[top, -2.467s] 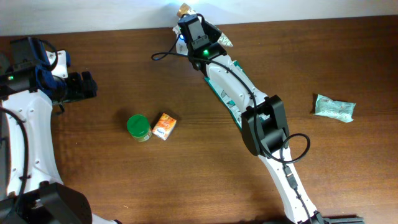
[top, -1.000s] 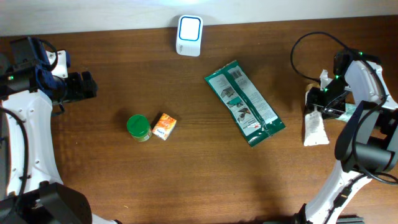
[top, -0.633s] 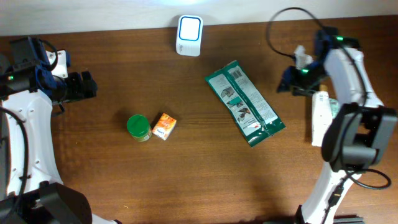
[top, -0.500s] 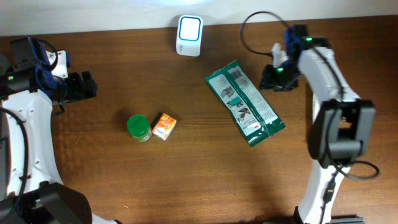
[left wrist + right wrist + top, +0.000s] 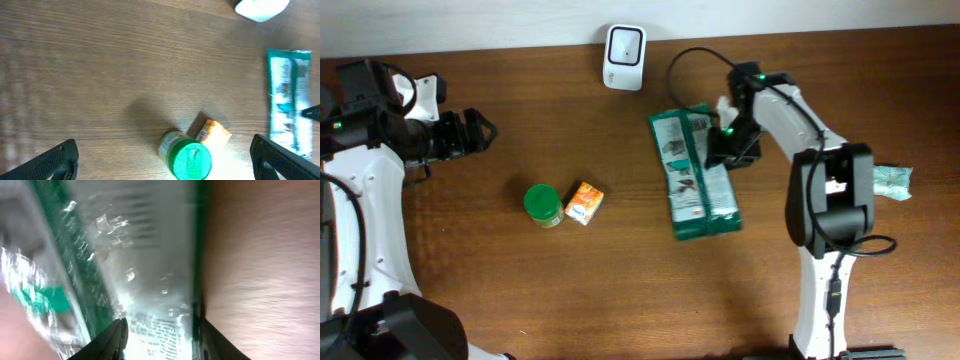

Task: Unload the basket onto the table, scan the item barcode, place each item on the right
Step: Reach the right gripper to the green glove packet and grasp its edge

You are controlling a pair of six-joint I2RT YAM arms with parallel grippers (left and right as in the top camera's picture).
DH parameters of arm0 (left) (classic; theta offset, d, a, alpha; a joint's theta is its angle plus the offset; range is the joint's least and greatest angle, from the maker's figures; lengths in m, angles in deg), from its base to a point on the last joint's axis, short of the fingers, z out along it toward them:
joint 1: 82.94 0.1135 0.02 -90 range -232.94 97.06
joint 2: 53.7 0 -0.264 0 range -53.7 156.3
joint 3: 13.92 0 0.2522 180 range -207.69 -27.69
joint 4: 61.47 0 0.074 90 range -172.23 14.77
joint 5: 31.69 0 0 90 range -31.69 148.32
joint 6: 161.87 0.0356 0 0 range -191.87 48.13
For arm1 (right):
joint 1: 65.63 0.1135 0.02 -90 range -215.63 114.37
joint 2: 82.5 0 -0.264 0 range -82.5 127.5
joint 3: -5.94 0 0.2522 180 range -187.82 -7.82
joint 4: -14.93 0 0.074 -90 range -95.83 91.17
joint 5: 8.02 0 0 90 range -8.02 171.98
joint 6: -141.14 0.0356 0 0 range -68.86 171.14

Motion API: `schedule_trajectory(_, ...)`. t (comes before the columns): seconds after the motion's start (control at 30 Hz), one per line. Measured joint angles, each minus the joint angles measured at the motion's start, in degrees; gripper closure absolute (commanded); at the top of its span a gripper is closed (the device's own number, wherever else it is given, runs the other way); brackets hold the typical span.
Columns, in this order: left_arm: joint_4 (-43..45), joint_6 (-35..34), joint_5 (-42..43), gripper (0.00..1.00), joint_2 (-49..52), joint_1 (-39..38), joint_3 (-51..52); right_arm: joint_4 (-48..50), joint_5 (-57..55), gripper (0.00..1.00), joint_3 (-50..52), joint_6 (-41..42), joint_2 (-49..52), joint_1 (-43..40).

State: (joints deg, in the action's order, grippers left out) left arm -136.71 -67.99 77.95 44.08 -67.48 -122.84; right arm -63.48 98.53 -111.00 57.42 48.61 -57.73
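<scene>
The step in hand is the pick-up of the item to be scanned. The green package (image 5: 690, 190) lies flat near the middle of the surface (image 5: 620, 300), a little toward its right side and short of the far edge. The right arm reaches over it, and its wrist sits at the package's far right corner. In the right wrist view, the right fingers (image 5: 116, 336) stand on either side of a strip of the package's shiny printed film. That view is blurred, so it cannot be told whether they already pinch the film or only straddle it.

The left fingers (image 5: 56, 159) are spread wide and hold nothing. They hover over the left side of the surface, well apart from the package. A green jar (image 5: 542, 205) and an orange box (image 5: 584, 202) sit touching each other left of the middle, and a teal packet (image 5: 892, 181) lies near the right edge.

The white scanner (image 5: 624, 45) stands at the far edge, near its middle, just beyond the package's far left corner.

The barcode itself can be picked out at the package's far end in the earlier overhead views. The next move likely slides the package further left along the surface and leaves it lying there. The package would then need a short carry toward the scanner, turned so the printed code faces the scanner's window. Thin film may sag or slip, so the hold should be secure before lifting.
</scene>
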Motion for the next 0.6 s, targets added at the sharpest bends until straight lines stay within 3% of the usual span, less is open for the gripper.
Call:
schedule_trajectory(0.07,-0.02,0.00,1.90,0.01,0.00,0.00,0.00,-0.96,1.44,0.62,0.00,0.13,0.00,2.80)
schedule_trajectory(0.23,0.42,0.11,6.14,0.20,0.00,-1.36,0.00,-3.19,3.08,0.57,-1.01,0.46,0.11,5.03)
schedule_trajectory(0.4,6.05,-0.35,7.10,0.38,0.28,-12.74,0.00,-11.34,3.30,0.57,-12.90,0.37,-0.09,0.15)
schedule_trajectory(0.5,9.51,-0.57,7.61,0.55,3.43,-21.22,-0.13,-12.33,5.33,0.60,-14.95,0.37,-1.31,-2.67)
schedule_trajectory(0.6,10.60,-0.37,7.63,0.83,11.47,-28.83,-0.17,-12.04,6.05,0.66,-14.62,0.72,-1.31,-3.96)
